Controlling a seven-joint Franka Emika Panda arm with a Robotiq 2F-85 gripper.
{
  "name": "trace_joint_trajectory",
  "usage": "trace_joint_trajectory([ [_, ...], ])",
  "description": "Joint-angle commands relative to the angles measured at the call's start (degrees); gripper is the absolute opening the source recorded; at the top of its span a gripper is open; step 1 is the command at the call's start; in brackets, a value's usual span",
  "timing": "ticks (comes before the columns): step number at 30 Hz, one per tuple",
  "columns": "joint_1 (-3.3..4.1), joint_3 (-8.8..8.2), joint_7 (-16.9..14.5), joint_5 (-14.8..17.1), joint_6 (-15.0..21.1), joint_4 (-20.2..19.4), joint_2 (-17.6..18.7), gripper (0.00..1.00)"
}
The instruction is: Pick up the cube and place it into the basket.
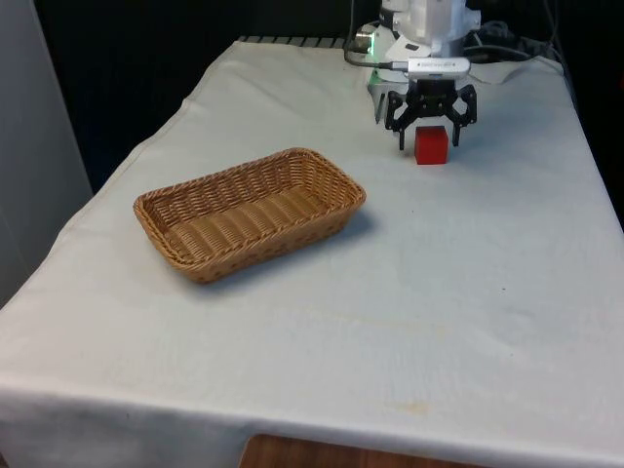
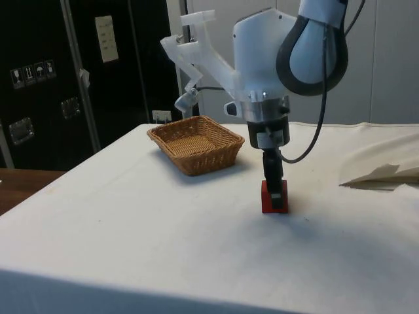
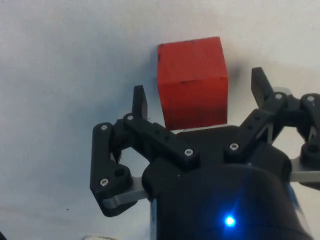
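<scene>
Since it looks like a small painted block with flat faces and crisp edges, the cube (image 3: 191, 82) should be light and rigid, with nothing to crush (the paint may be a little slick, so a square hold matters). Its two opposite upright sides are the place to take it, pads flat on the faces and low enough to sit near the middle.

Nearest the front camera lies the basket (image 1: 156, 213), a woven tray on the white cloth (image 1: 468, 292), well apart from everything else. Seen from it, the cube stands on the cloth at about two o'clock, towards the far end.

Just past the cube is the gripper (image 1: 430, 125), released, its fingers spread wider than the block. In the side view the gripper (image 2: 275, 190) hangs low over the cube (image 2: 274, 198), fingertips level with its lower part. Neither finger looks to be touching it.
</scene>
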Motion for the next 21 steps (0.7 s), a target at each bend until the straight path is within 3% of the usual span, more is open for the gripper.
trace_joint_trajectory([
  [1,-0.11,0.52,-0.52,0.86,0.74,0.06,0.34,1.0],
  [20,-0.11,0.0,-0.29,0.17,0.46,0.17,0.63,1.0],
  [21,-0.11,-0.06,-0.29,0.17,0.46,0.17,0.63,0.92],
])
